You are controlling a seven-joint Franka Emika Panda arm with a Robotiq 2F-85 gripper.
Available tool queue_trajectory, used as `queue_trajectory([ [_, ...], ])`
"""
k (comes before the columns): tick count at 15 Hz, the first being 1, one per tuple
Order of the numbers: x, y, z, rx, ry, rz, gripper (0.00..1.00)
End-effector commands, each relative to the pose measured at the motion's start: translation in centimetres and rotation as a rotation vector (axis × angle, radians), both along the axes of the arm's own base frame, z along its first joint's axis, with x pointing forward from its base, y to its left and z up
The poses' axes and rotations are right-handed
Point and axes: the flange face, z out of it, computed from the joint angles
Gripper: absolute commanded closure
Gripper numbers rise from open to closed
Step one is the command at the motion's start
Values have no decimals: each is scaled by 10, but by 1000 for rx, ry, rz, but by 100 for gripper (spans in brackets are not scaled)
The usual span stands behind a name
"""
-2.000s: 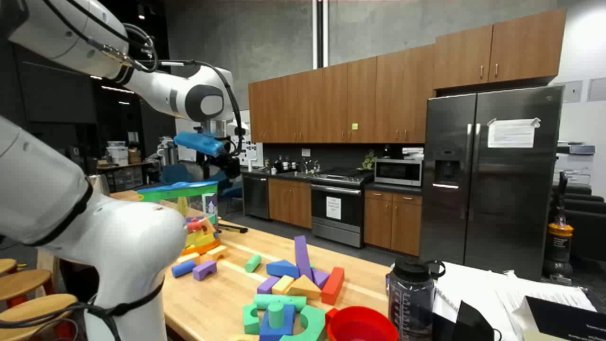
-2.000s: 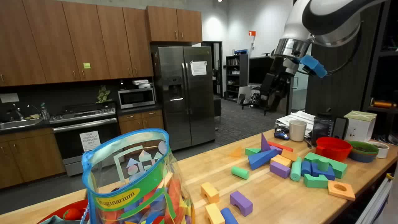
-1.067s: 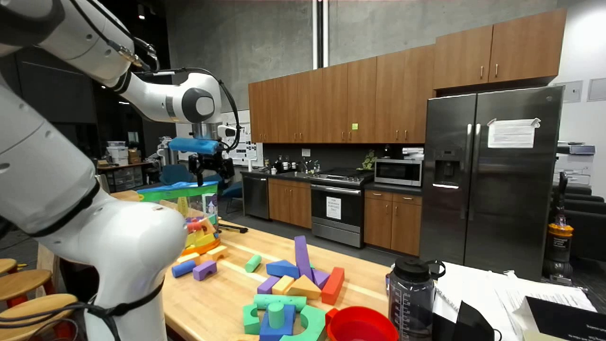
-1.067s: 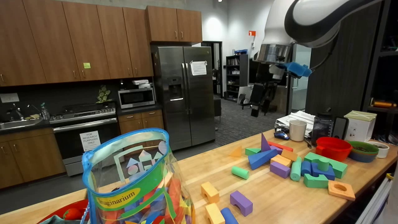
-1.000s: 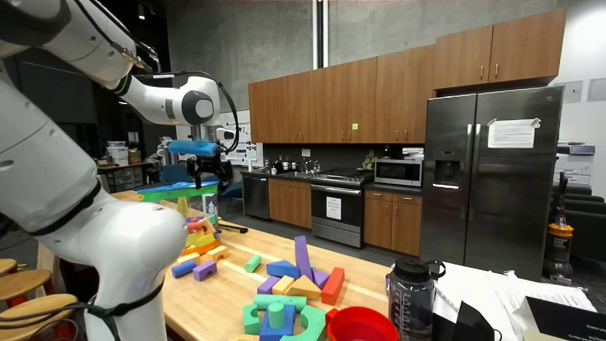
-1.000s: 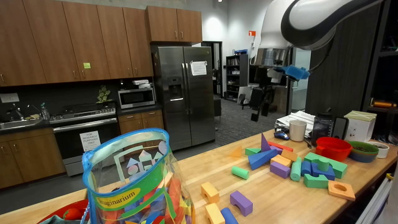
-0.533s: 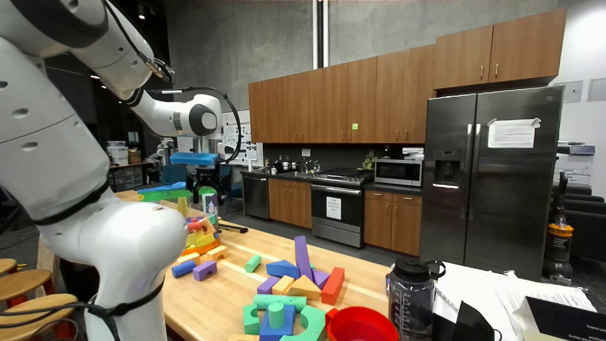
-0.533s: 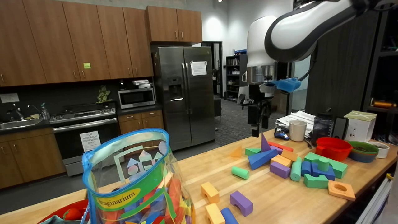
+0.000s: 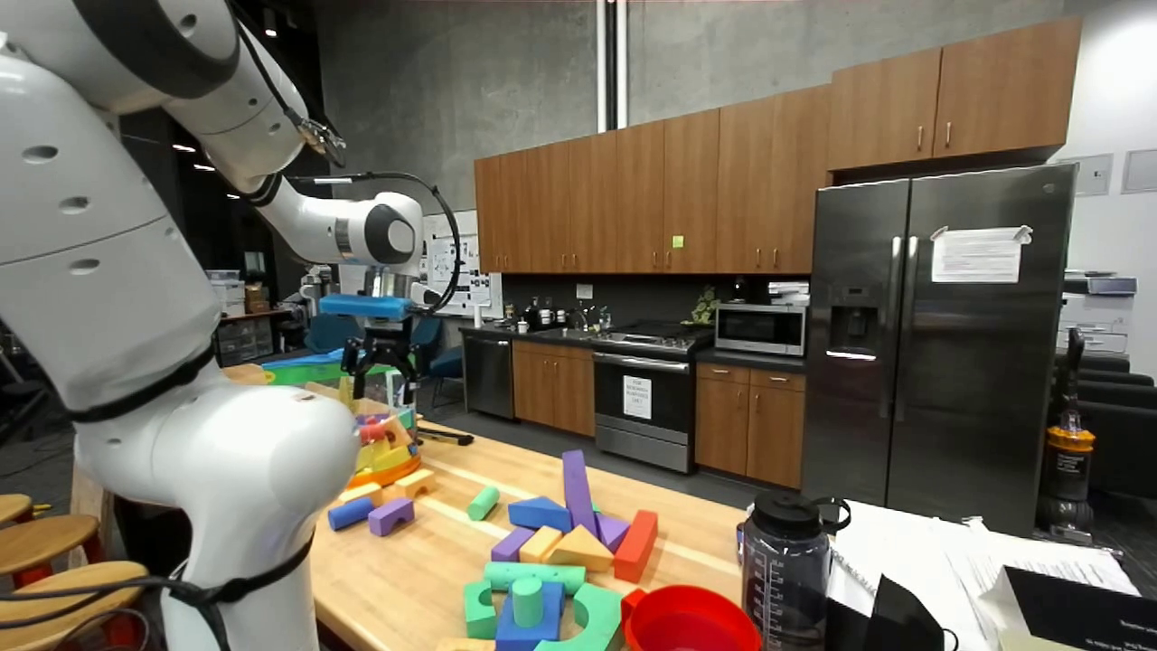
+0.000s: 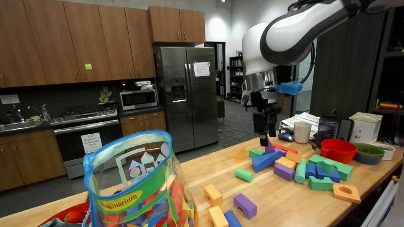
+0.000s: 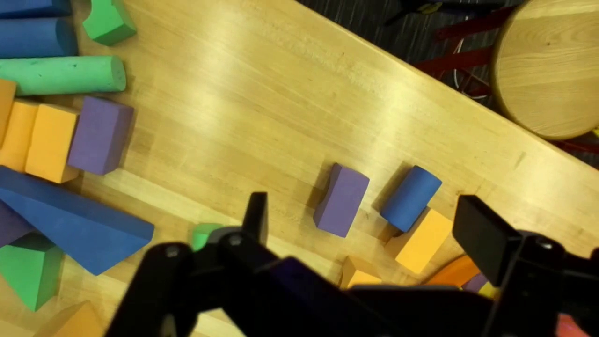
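My gripper [image 11: 365,217] is open and empty above the wooden table [image 11: 234,117]. It also shows in both exterior views [image 9: 384,394] [image 10: 268,139], pointing down. In the wrist view, a purple arch block [image 11: 344,201], a blue cylinder [image 11: 412,199] and an orange arch block [image 11: 423,241] lie between the fingers, well below them. A second orange block [image 11: 360,274] is partly hidden by the gripper. A green cylinder [image 11: 201,234] lies by the left finger, partly covered. These blocks also show in an exterior view: purple arch [image 10: 245,206], blue cylinder [image 10: 232,219], green cylinder [image 10: 243,175].
A clear bag with a blue rim [image 10: 157,134], holding several blocks, stands at one table end. A block pile with a long blue wedge [image 10: 266,160] lies farther along. A red bowl [image 10: 338,150], mug [image 10: 302,132] and bottle [image 9: 785,570] stand beyond. A stool [image 11: 552,65] stands beside the table.
My gripper has come down toward the table and turned to point more straight down, shifting slightly left in both exterior views. The blocks and the bag have not moved.
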Motion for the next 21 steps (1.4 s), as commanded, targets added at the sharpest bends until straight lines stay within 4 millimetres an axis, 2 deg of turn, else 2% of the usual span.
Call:
queue_trajectory([
  [1, 1, 11, -7, -17, 23, 47, 0],
  [6, 6, 36, -7, 12, -26, 113, 0],
  [9, 16, 48, -3, 67, -76, 91, 0],
  [12, 26, 47, -5, 137, -123, -14, 0],
  [16, 34, 40, -20, 193, -184, -186, 0],
  [21, 9, 37, -55, 220, -280, -436, 0],
])
